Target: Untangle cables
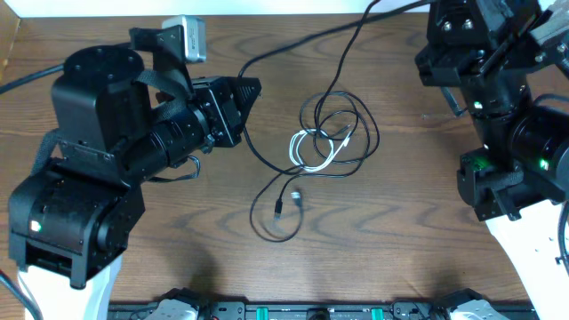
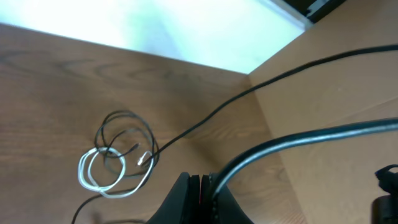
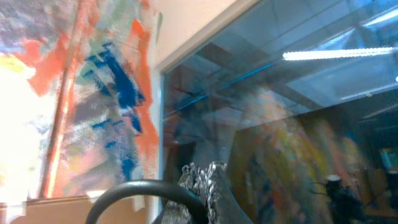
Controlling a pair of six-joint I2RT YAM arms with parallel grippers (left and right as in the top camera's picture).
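Closest to the lens sits my left tool (image 2: 198,182), its two dark fingers pressed together on a black cord, aimed across the brown wooden desk (image 1: 400,231) toward the tangle. At mid-desk the short white cord (image 1: 311,149) lies coiled in a small double ring. The two thin black cords (image 1: 336,120) loop over and around it, so all three overlap in one cluster of rings. One black tail runs off to the far edge. Another trails nearer me into a loose loop ending in a small plug (image 1: 279,210). My right tool (image 3: 204,180) is holding a black cord, pointing off the desk, and looks pressed together too. As I judge it, nothing is separated yet, and every cord is left to pull free.
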